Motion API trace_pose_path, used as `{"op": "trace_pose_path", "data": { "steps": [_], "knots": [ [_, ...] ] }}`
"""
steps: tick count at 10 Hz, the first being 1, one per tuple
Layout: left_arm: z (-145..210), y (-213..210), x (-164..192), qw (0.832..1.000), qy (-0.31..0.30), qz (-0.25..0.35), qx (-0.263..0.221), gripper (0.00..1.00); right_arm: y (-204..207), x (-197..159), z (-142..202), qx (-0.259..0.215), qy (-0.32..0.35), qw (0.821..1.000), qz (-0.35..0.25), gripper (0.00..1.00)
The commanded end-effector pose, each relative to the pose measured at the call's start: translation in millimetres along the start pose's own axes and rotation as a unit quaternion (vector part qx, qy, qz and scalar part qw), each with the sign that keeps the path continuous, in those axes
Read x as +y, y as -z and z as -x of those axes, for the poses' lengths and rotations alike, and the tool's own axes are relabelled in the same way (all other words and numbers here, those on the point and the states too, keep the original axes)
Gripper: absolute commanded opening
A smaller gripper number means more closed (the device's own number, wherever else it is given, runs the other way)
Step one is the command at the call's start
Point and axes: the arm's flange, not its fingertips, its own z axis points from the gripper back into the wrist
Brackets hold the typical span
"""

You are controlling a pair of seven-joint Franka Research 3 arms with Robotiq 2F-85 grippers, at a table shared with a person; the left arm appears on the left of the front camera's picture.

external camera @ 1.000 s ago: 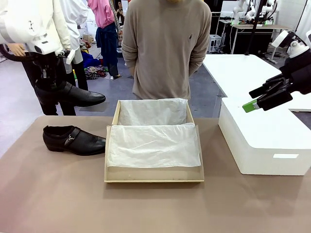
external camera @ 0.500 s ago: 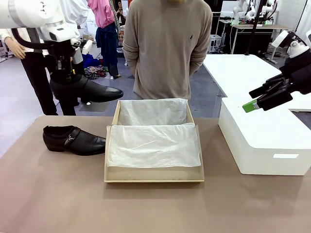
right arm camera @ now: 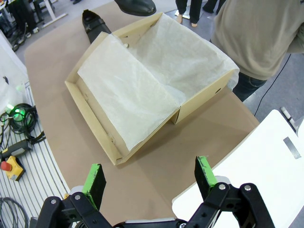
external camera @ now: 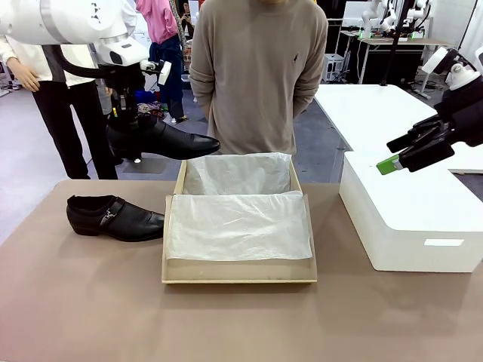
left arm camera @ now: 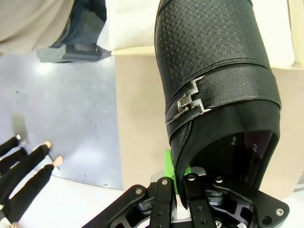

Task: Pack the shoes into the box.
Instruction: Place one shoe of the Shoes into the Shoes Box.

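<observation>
Left pincer (external camera: 125,121): pinching the back rim of one shoe, with one finger inside it and one outside.
Shoe in the air (external camera: 162,141): it hangs flat, high up. Its toe points at the box and is just over the far left corner.
Buckle (left arm camera: 190,97): it shows on the side of the held shoe.
Box (external camera: 238,271): open in the middle of the table (external camera: 90,302), with white paper (external camera: 238,222) spread over the inside.
Other shoe (external camera: 113,216): it lies on the table right beside the left wall of the box.
Right pincer (external camera: 400,154): spread wide with nothing in it, up over the white block (external camera: 411,219).
Person (external camera: 260,75): stands close behind the box.
Step now: I think the shoe is being carried over to the box.
How to do it well: bring the whole shoe over the paper first, then go down slowly and flat. Let go only when the sole rests on the paper.
Leave room: put it to one side, so the other shoe fits too.
Watch out: the toe could bump the box wall or bunch up the paper.
</observation>
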Motion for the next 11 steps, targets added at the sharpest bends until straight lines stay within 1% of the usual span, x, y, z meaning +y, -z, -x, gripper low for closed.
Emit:
{"op": "trace_pose_path", "data": {
  "steps": [1, 5, 6, 8, 11],
  "knots": [
    [5, -3, 2, 1.0, 0.003, -0.003, 0.0, 0.0, 1, -1, -1, -0.008, -0.004, 1.0, -0.005, 1.0],
    [5, -3, 2, 1.0, 0.003, -0.003, 0.0, 0.0, 1, -1, -1, -0.008, -0.004, 1.0, -0.005, 1.0],
    [3, 3, 1, 1.0, -0.002, 0.002, 0.001, 0.0, 1, -1, -1, -0.008, -0.004, 1.0, -0.005, 1.0],
    [-23, 2, -7, 1.0, -0.006, 0.006, 0.012, 0.0, 1, -1, -1, -0.008, -0.004, 1.0, -0.005, 1.0],
    [-77, 5, 0, 1.0, -0.006, 0.015, 0.012, 0.0, 1, -1, -1, -0.008, -0.004, 1.0, -0.005, 1.0]
  ]
}}
